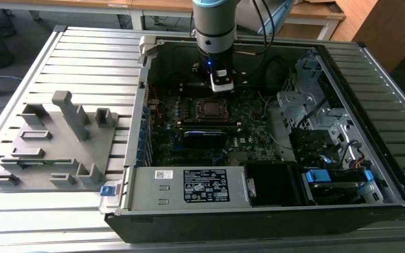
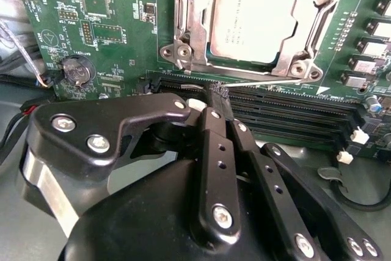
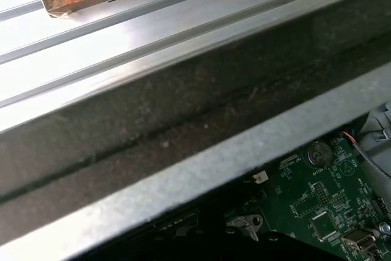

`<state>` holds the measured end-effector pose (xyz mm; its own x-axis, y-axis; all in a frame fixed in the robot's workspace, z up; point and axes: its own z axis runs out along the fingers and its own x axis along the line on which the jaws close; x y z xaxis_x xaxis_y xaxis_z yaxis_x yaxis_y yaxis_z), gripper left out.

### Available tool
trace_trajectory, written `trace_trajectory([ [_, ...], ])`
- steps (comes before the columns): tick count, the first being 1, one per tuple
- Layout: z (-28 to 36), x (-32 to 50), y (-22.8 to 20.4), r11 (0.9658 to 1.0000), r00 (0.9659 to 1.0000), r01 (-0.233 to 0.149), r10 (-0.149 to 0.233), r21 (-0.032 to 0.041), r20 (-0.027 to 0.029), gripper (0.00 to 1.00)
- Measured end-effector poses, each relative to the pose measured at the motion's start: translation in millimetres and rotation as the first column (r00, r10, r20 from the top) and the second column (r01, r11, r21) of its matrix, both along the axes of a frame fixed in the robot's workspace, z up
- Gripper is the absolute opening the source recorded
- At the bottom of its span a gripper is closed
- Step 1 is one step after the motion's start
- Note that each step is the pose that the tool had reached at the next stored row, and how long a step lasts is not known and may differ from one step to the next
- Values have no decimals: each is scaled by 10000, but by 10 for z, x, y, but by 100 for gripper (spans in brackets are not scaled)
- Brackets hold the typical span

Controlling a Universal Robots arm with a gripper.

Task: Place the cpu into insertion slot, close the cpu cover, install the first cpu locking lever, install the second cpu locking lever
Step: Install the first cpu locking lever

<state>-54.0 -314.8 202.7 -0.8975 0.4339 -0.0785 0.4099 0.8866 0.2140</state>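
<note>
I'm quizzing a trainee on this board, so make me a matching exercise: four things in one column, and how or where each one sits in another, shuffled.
Things: 1 cpu; 2 cpu cover; 3 locking lever; 4 coin battery.
States: A thin rod pinched in the shut tool; B round, on the green board; C flat metal frame around the chip; D silver-grey top showing through the cut-out.
Pairs: 1-D, 2-C, 3-A, 4-B.

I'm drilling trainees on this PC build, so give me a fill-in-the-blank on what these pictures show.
1. The thin silvery square cpu cover lies ___ over the dull silver-grey square cpu.
2. The black end effector is nearest a thin silvery locking ___.
3. A round silver coin battery sits on the ___ circuit board.
Missing: closed; lever; green.
</note>
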Motion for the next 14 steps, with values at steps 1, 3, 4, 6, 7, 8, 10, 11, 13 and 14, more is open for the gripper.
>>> trace_trajectory([
  [1,0,-5,1,10000,10000,0,0,0,0,11],
  [3,-1,-14,1,10000,10000,0,0,2,-1,11],
  [4,-1,-18,1,10000,10000,1,-1,4,0,11],
  [6,-3,-26,2,10000,10000,1,-1,9,-1,11],
  [7,-4,-28,3,10000,10000,0,0,9,-1,11],
  [8,-7,-29,2,10000,10000,0,0,11,-1,11],
  [10,-19,-29,3,10000,10000,-1,1,15,0,11],
  [11,-29,-29,3,10000,10000,1,-1,18,0,11],
  [13,-41,-29,3,10000,10000,2,-2,20,-1,11],
  [14,-42,-29,2,10000,10000,2,-2,18,-3,11],
])
